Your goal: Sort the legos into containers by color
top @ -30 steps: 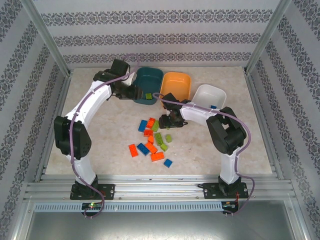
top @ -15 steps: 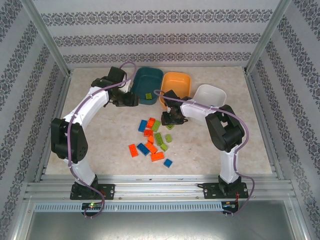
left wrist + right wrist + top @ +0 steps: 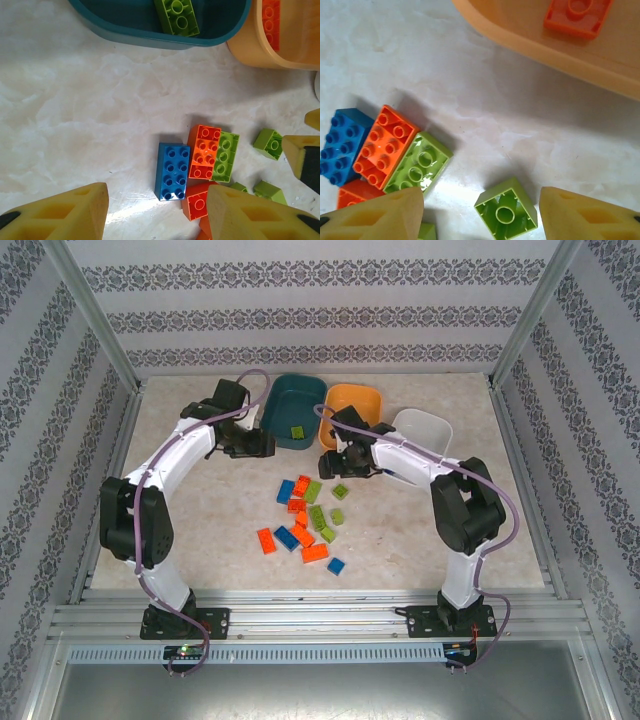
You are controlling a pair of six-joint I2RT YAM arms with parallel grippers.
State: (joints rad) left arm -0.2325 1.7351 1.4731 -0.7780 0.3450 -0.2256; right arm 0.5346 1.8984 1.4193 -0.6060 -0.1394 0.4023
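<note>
My left claw (image 3: 157, 200) hangs half open over the worktop (image 3: 75, 110) and grips nothing. Under the gap between its yellow fingers (image 3: 65, 215) lies a blue brick (image 3: 172, 171). An orange brick (image 3: 204, 151) and a lime brick (image 3: 225, 156) lie side by side just to its right. Beyond them stands the dark teal tray (image 3: 150, 37), with one green brick (image 3: 176, 15) lying inside it.

My right claw (image 3: 481, 197) is partly open and is empty too. A small square lime piece (image 3: 506, 210) lies upside down on the worktop beneath it, nearer the right finger and touching neither. Just past it rises the wall of the orange tray (image 3: 560, 50), and an orange-red brick (image 3: 577, 15) rests on that tray's floor.

From above, the three trays stand in a row at the far side of the worktop — teal on the left, orange in the middle, the white tray (image 3: 428, 425) on the right. My left claw sits just in front of the teal one and my right claw just in front of the orange one, the two near each other. The loose legos (image 3: 305, 515) — orange, blue and lime mixed — lie in a scattered cluster at the middle of the worktop, on the near side of both claws.
</note>
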